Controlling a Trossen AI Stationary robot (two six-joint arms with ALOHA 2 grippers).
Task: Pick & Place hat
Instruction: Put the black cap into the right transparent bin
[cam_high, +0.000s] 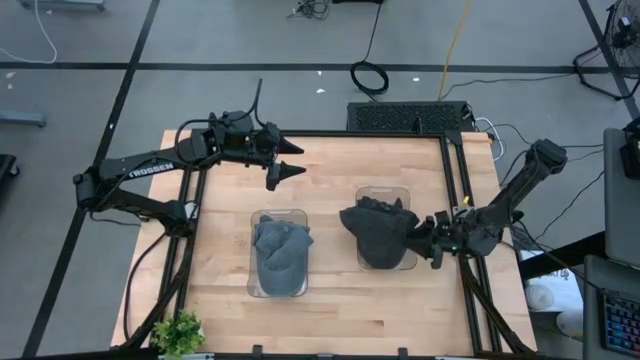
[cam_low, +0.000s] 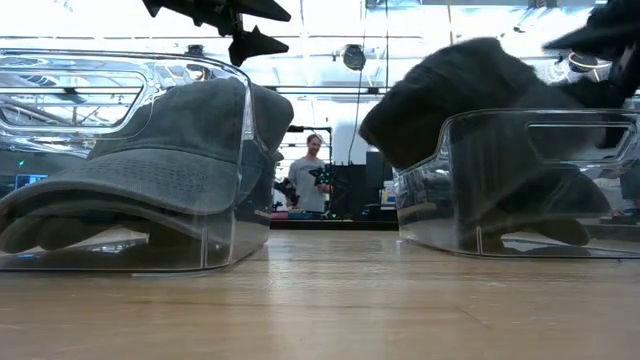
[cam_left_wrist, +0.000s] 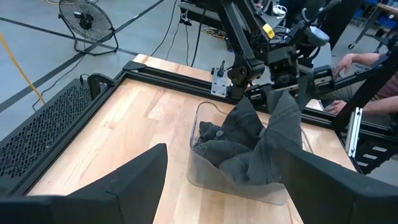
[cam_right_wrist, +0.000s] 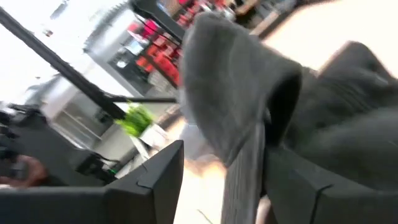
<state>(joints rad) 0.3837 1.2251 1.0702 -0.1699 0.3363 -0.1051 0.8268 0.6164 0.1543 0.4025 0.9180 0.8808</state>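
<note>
Two bins well apart; right gripper (cam_high: 424, 238) parted at dark hat (cam_high: 378, 230) brim, left gripper (cam_high: 296, 160) spread, clear.

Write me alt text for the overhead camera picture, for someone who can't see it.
Seen from above, a wooden table holds two clear bins, each with a dark hat: the left bin and the right bin. The right gripper sits at the edge of the right hat. The left gripper hovers open near the table's far side.

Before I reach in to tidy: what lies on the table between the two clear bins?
Nothing: the high view shows bare wood between the left bin with its cap and the right bin.
</note>
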